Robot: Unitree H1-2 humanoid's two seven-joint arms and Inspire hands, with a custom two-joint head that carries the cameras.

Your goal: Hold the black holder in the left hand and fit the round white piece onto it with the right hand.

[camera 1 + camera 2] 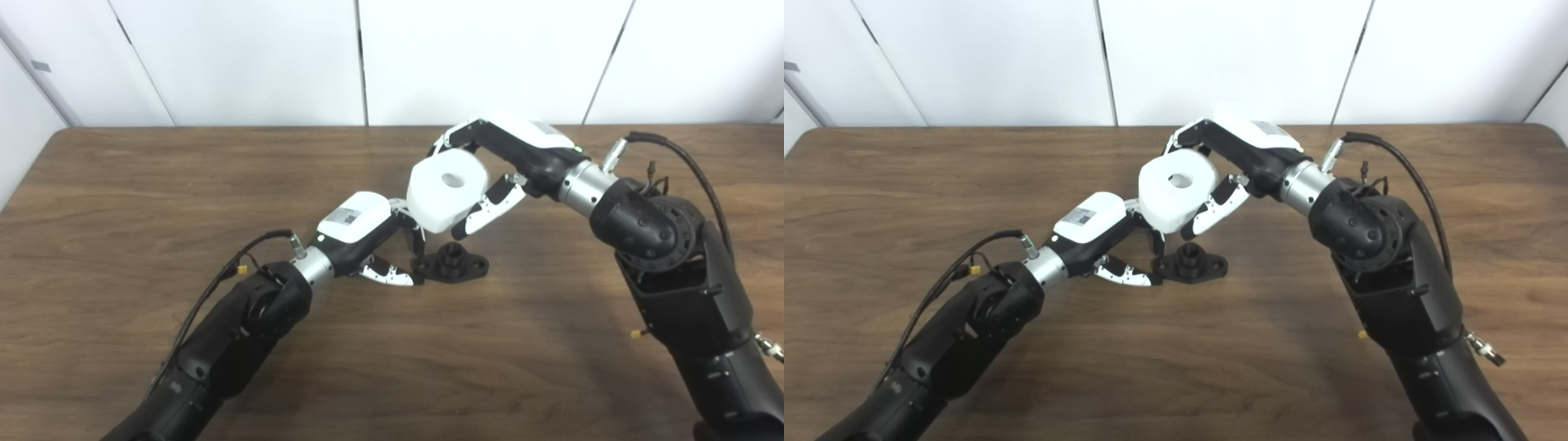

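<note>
Right hand [490, 177]: fingers clamped on round white piece [447, 190], carried in air above and just behind black holder [452, 263], not touching; centre hole faces up, tilted.
Left hand [373, 245]: fingers closed on left end of holder; holder rests on table [122, 202], near middle, upright post showing; lift not evident.
Progress, judged: both items grasped; piece not yet seated; remaining: align hole over post, lower, press home.
Surface: dark wood-grain table.
Room: white panelled wall [245, 55] beyond far edge.

The white piece [447, 190] partly hides the left hand's [367, 236] upper fingers; both arms are cut off below.
</note>
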